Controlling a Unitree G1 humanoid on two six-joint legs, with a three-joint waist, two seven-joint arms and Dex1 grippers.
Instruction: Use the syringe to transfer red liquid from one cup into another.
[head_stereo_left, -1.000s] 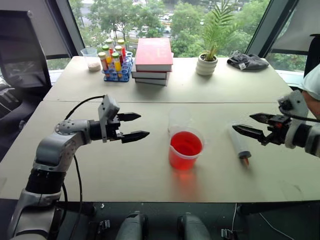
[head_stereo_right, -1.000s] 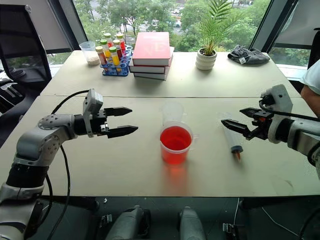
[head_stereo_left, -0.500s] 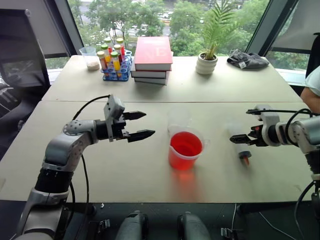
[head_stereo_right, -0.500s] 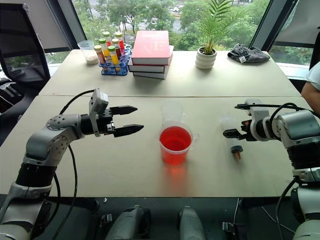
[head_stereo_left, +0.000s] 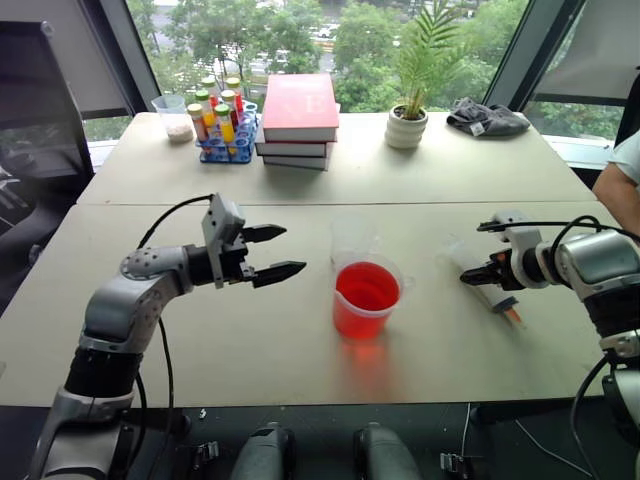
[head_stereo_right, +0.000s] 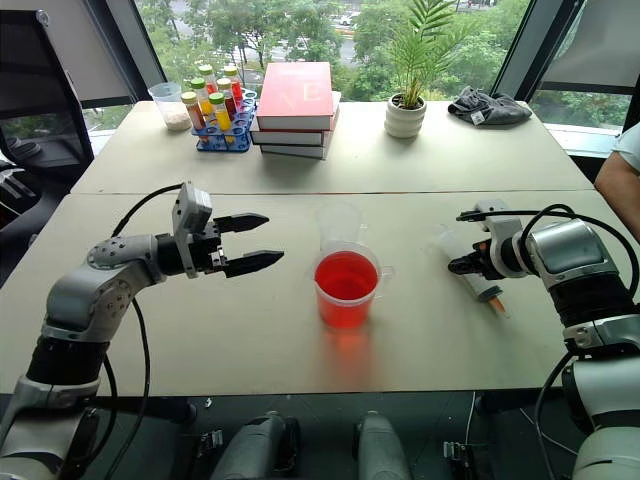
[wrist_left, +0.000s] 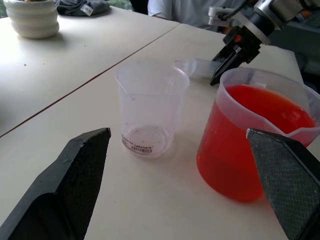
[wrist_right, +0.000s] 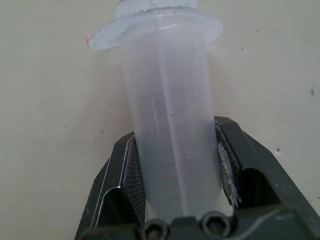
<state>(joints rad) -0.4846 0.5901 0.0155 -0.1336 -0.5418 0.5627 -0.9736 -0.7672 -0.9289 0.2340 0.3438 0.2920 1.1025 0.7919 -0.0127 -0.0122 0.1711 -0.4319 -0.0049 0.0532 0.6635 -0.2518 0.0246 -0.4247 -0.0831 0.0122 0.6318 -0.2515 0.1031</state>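
- Wide red cup (head_stereo_left: 366, 298), taken as the landmark, upright near the middle of the table (head_stereo_left: 300, 350), filled most of the way with red liquid (head_stereo_left: 366, 288).
- Narrow clear cup (head_stereo_left: 350, 240) just behind the wide red cup, toward the window, standing upright and close beside it; looks empty in the left wrist view.
- Syringe (head_stereo_right: 478, 279) well to the right of the wide red cup, lying on the table with its orange tip toward the near edge.
- Right gripper (head_stereo_right: 462, 266) down at the syringe, right of the wide red cup, clenched on the barrel: in the right wrist view both fingers (wrist_right: 126, 172) press against opposite sides of the clear barrel, flange end pointing away from the wrist.
- Left gripper (head_stereo_left: 270, 252) to the left of the wide red cup, above the table and apart from the cup, pointing toward it, jaws spread wide and holding nothing.
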